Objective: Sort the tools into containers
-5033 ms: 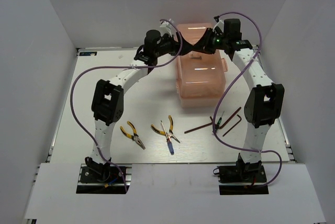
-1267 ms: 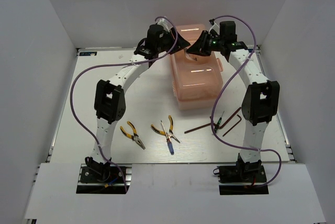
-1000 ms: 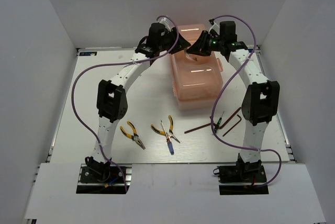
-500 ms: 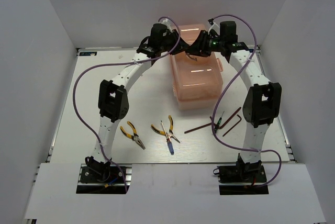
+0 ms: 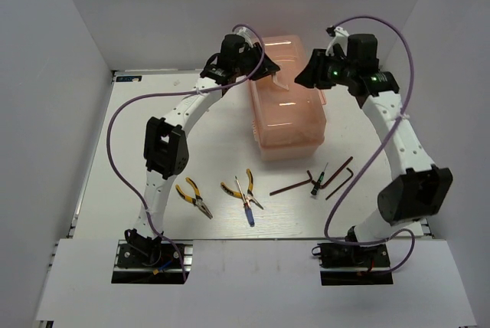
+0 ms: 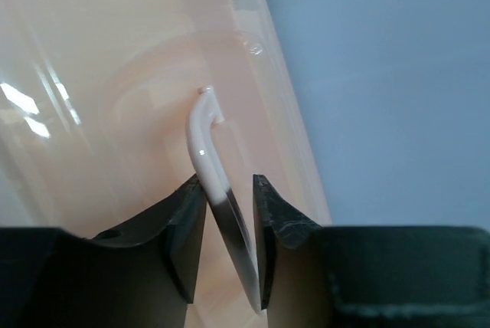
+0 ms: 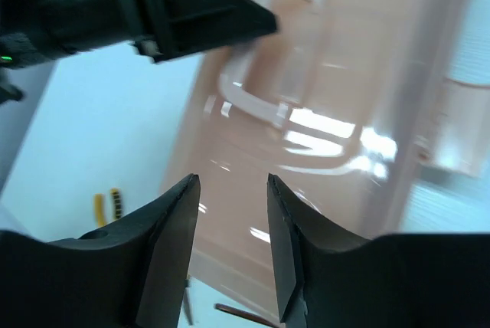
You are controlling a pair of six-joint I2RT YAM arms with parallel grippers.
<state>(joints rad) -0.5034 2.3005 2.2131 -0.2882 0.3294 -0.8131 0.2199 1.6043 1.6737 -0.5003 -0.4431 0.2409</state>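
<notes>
Your left gripper (image 6: 227,194) is closed down to a narrow gap on the white lid handle (image 6: 202,132) of the salmon-pink toolbox (image 5: 289,117). In the left wrist view the handle runs straight down between the two fingers, and both seem to touch it. The toolbox sits in the upper middle of the top view, on the white table (image 5: 115,152), with the left gripper over its far left corner.

Your right gripper (image 7: 231,182) hangs over the upper right side of the toolbox, apart from it. Its fingers are partly open and hold nothing — through the gap the right wrist view shows only the glossy pink lid.

None of the tools are in the toolbox; they lie on the table below it in the top view:
- One pair of yellow-handled pliers (image 5: 194,198) is at lower centre-left.
- A second pair of pliers (image 5: 243,185) is just to its right, crossed with the blue-handled screwdriver (image 5: 249,210).
- Three dark hex keys (image 5: 291,187) are further right.
- The small green-black tool (image 5: 318,182) lies between the hex keys — whether it touches them, you cannot tell.
</notes>
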